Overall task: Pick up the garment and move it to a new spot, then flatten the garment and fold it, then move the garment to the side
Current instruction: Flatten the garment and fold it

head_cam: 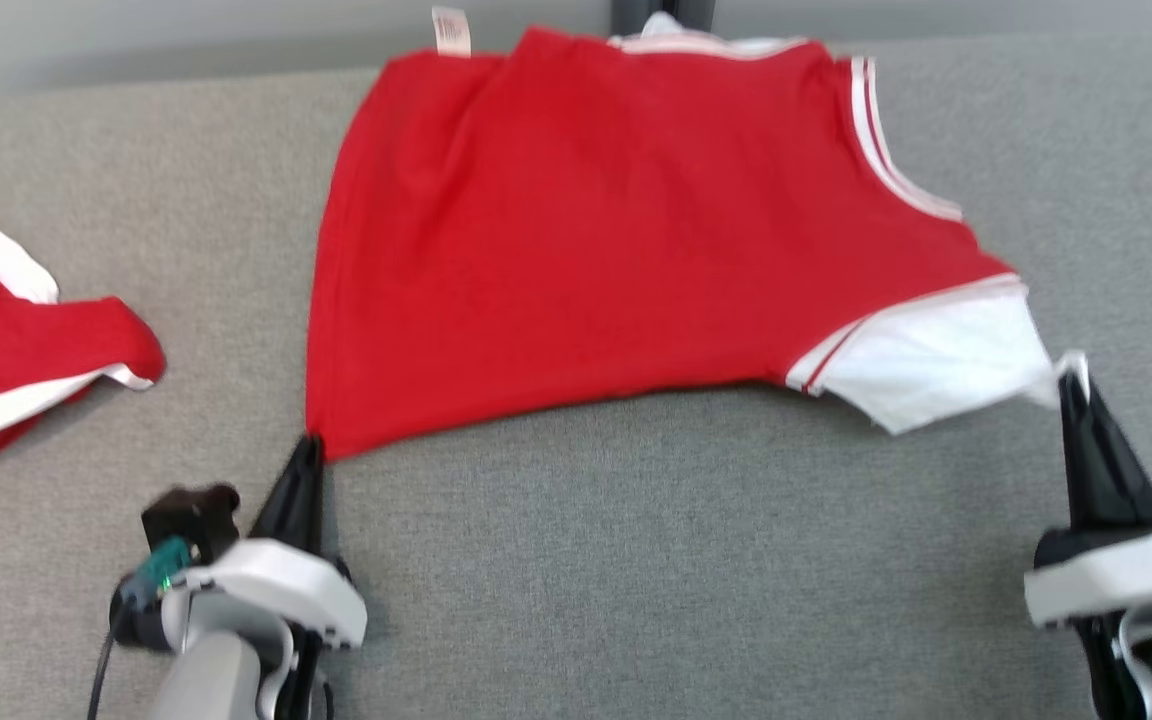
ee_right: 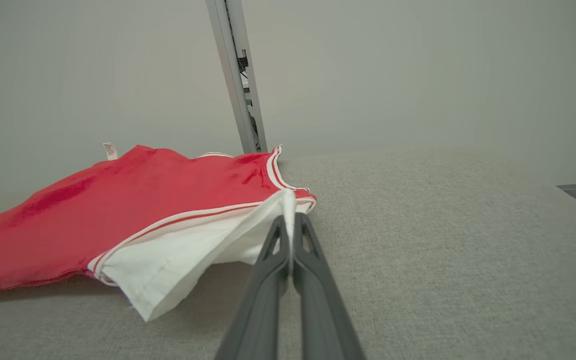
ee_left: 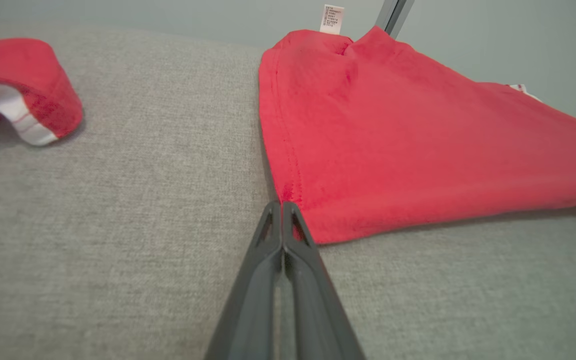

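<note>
The red garment [head_cam: 576, 250] is lying spread out on the grey table [head_cam: 636, 560], with the left gripper [head_cam: 310, 447] pinching its hem corner and the right gripper [head_cam: 1072, 378] pinching the white sleeve [head_cam: 936, 360] (both clamped tight). I'm guessing flattening is happening now; folding and shifting aside are left.

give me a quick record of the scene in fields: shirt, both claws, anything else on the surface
garment: red fabric shirt, spread mostly flat, not folded
left claw: shut on the shirt's red hem corner
right claw: shut on the edge of the white sleeve
surface: grey fabric-covered surface
other: second red-and-white garment, crumpled, at the left, apart from the shirt
</note>
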